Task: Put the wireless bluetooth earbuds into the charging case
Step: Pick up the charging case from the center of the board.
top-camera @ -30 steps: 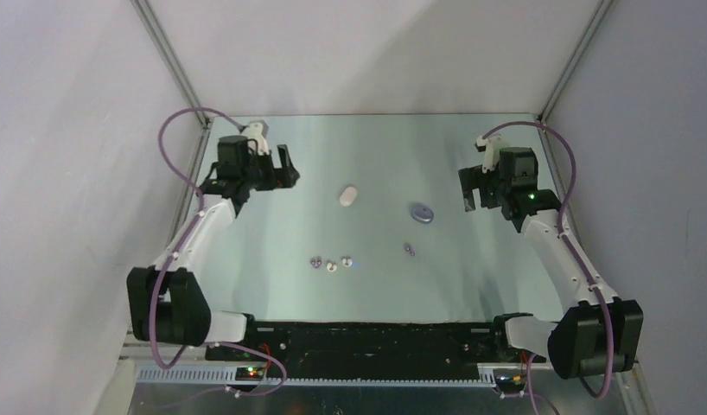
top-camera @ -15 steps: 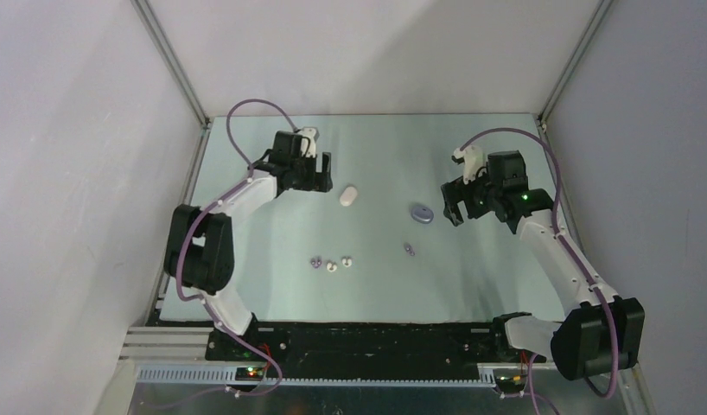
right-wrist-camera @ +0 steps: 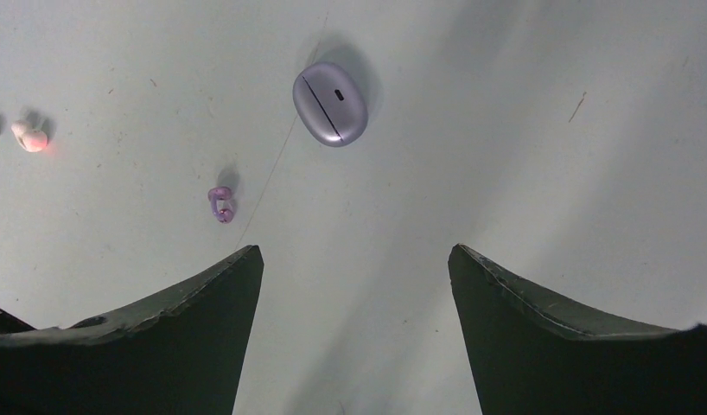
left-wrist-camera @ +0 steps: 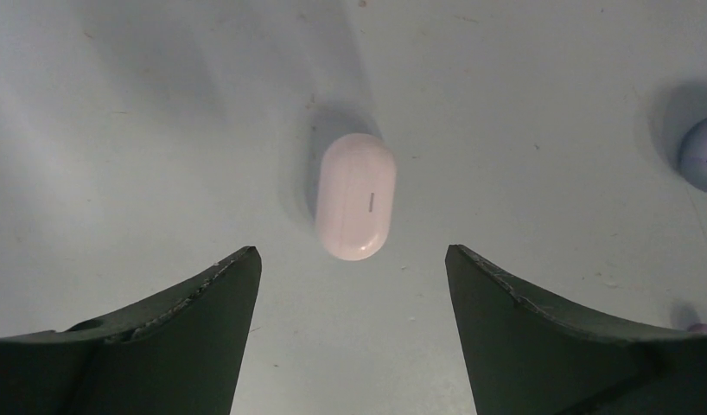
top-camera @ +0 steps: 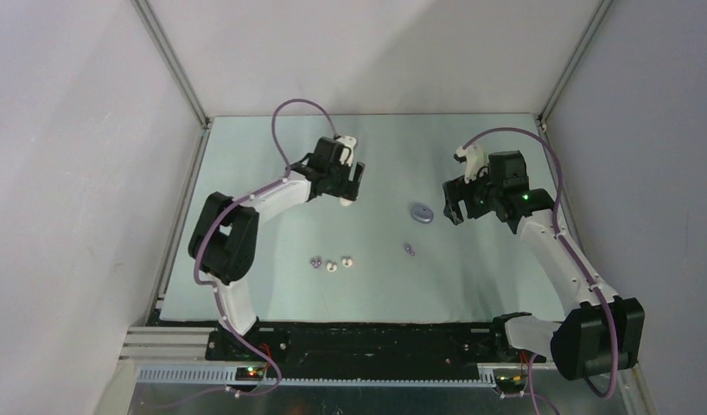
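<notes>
Our left pincer hung wide and empty just short of the white case, whose long axis pointed straight ahead. The earbuds lay loose toward the desk's near edge.

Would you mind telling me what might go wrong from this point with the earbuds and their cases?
1. The white case lies flat, rounded and smooth, ahead of the left end effector; an off-centre pinch may squirt it away.
2. The purple case, ahead of the right end effector, looks shut too, so neither accepts buds yet.
3. Three earbuds sit close together; picking one may scatter its neighbours.
</notes>
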`<state>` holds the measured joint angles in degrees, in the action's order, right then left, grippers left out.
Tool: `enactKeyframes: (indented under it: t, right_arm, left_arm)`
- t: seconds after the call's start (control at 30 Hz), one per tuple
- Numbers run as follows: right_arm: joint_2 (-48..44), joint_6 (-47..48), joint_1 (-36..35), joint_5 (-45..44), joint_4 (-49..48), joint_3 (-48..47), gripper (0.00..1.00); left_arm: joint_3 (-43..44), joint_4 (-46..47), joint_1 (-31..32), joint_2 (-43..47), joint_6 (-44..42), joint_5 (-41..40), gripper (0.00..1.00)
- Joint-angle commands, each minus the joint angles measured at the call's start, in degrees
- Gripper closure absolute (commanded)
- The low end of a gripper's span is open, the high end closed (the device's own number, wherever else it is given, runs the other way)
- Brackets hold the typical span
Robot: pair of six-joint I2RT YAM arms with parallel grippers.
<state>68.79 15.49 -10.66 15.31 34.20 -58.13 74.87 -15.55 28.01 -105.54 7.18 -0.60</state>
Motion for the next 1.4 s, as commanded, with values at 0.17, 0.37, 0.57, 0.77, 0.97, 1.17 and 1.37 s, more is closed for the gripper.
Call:
enactKeyframes:
  t: [0.17,0.37,0.57,0.77,0.97,1.17,1.37]
  right_arm:
    - [-1.2,-1.6,1.2,1.1,-0.7,-0.3,0.17]
    - [-0.9,-2.1,1.1,1.6,-0.6,-0.3,0.18]
    - [-1.1,-2.2,0.9,1.5,0.0,-0.3,0.19]
    - [-1.9,-2.0,1.3,1.0,0.7,-0.2,0.19]
    - [-1.7,-2.4,2.0,1.6,0.3,-0.3,0.19]
    - [-1.2,-2.8,1.1,1.9,0.3,-0.6,0.2]
    - [0.1,-3.0,-0.2,2.2,0.0,-1.9,0.2]
  left_arm:
    - [2.3,0.8,2.3,-3.7,-5.2,-5.2,0.18]
    - [4.5,1.2,2.6,-6.6,-5.8,-5.0,0.25]
    - [6.6,0.5,2.5,-9.3,-6.9,-3.7,0.35]
    - [6.8,-0.1,2.6,-10.4,-5.8,-2.7,0.41]
    - [5.8,-0.1,2.4,-10.6,-6.4,-1.9,0.39]
    - [8.8,-3.5,2.4,-12.4,-10.4,-0.5,0.59]
    - [8.5,-6.0,2.0,-11.9,-10.5,-0.2,0.49]
